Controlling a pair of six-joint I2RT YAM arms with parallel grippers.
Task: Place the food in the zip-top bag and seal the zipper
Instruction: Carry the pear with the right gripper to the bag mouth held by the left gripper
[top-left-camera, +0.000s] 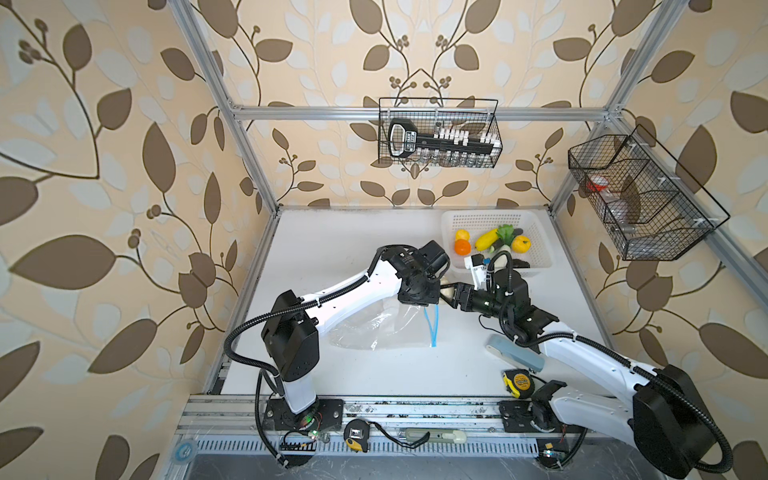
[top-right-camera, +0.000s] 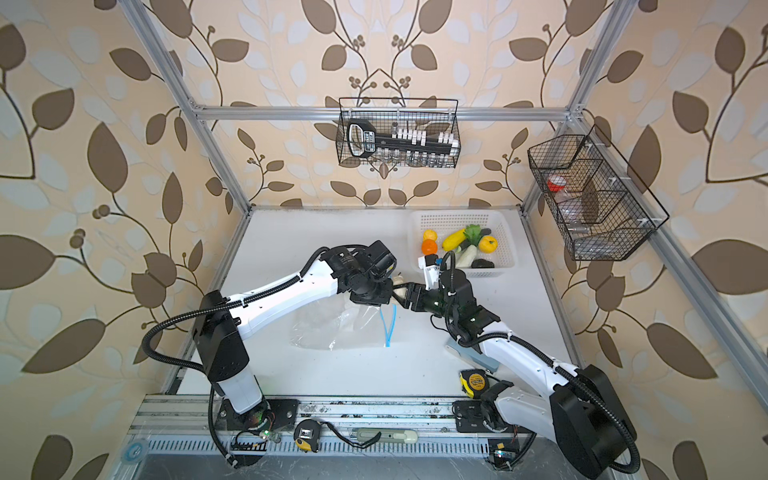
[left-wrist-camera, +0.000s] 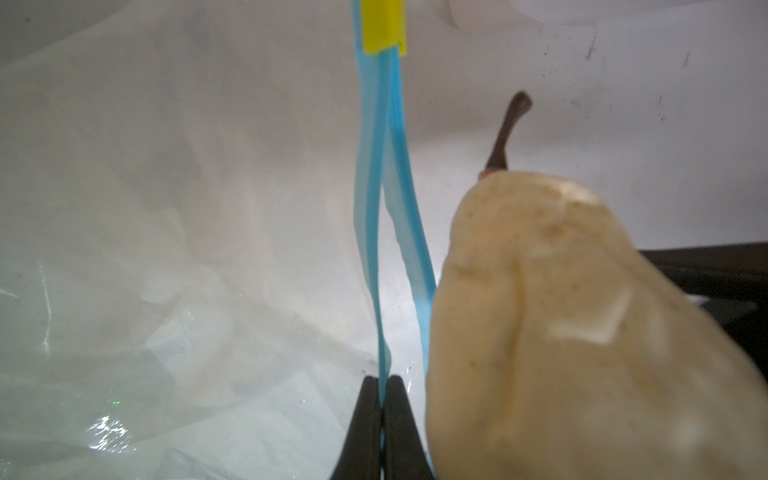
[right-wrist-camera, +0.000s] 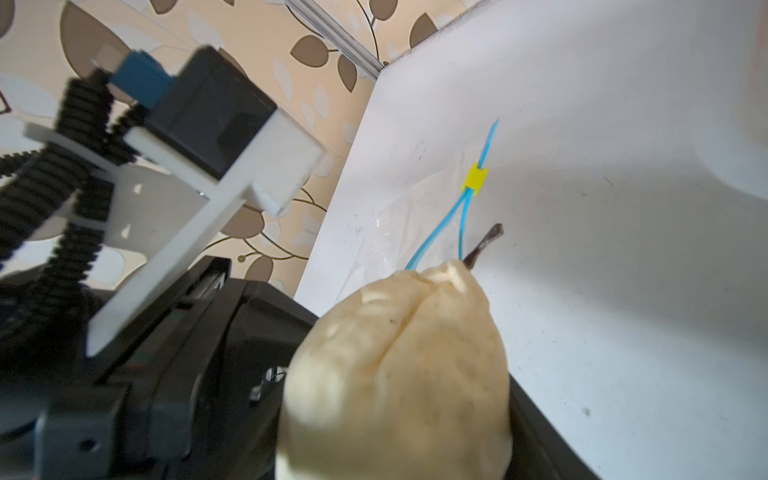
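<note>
Pear (left-wrist-camera: 582, 332) in right hand (top-left-camera: 452, 296), beside zipper (left-wrist-camera: 370, 232) pinched by left hand (left-wrist-camera: 381, 399)

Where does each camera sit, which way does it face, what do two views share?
Top views: high above the arm bases, looking down over the table; left arm, right arm, bag, basket show in both.
Left wrist: on the left arm, looking along the shut left hand pinching the zipper; its fingertips show.
Right wrist: on the right arm, looking past the held pear toward the zipper; the left arm's wrist camera shows.
Shared: both wrist views show pear, zipper, slider.
</note>
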